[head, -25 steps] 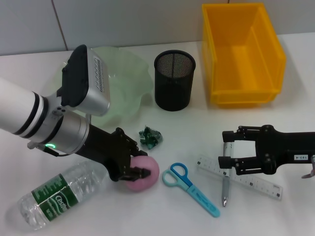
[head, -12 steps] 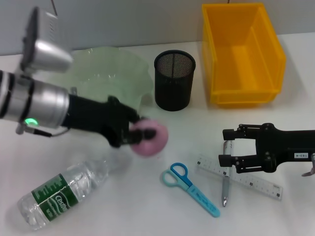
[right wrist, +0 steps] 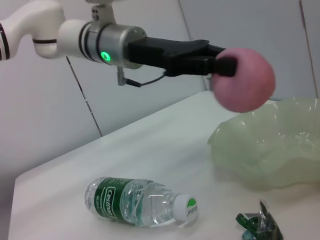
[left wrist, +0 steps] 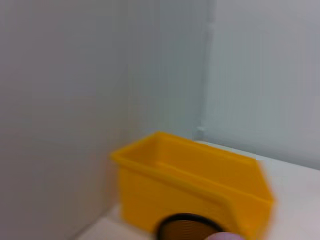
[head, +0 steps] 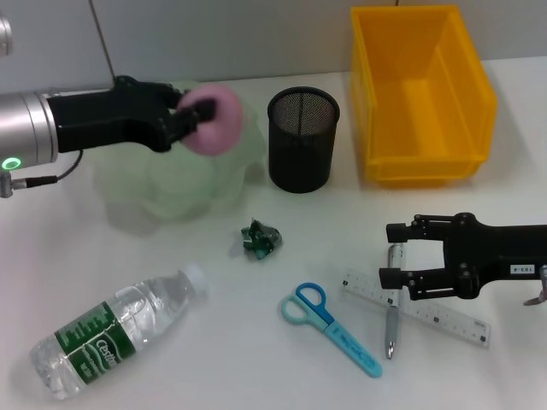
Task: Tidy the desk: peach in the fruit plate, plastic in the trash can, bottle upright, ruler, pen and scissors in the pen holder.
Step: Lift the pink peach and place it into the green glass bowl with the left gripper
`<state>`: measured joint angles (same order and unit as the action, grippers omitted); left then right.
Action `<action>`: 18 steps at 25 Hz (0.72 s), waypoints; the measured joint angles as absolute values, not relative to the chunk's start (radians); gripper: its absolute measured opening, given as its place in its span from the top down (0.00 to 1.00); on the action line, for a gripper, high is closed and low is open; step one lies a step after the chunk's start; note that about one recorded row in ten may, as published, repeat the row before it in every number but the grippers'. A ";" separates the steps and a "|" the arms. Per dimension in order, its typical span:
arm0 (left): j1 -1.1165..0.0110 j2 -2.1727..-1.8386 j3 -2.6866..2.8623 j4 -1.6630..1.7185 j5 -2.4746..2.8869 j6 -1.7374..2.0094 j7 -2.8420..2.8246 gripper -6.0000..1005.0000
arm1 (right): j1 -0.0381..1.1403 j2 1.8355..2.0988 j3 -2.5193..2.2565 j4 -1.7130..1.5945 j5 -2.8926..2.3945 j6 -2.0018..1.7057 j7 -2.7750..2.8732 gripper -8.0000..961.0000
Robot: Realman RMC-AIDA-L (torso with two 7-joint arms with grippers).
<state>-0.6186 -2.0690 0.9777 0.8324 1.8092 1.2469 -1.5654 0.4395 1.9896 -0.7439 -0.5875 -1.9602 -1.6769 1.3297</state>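
The left claw (head: 192, 115), clamped on the peach (head: 214, 130), has lifted it off the table (head: 111, 256) to hover over the fruit plate (head: 171, 184); release looks next. Right claw (head: 395, 260) waits apart, above the pen (head: 392, 320).

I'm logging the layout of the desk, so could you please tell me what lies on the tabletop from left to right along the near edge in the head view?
Water bottle → scissors → pen → ruler, with the pen lying across the ruler's left end.
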 joint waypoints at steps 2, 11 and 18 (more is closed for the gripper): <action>-0.621 -2.069 0.979 0.801 1.803 1.176 -1.561 0.78 | 0.437 1.991 -0.744 -0.588 -1.959 -1.678 1.327 0.17; -0.637 -2.071 1.087 0.713 1.796 0.886 -1.561 0.86 | 0.436 1.992 -0.744 -0.587 -1.959 -1.682 1.325 0.17; -0.637 -2.072 1.166 0.690 1.794 0.792 -1.576 0.65 | 0.436 1.993 -0.744 -0.587 -1.960 -1.684 1.323 0.17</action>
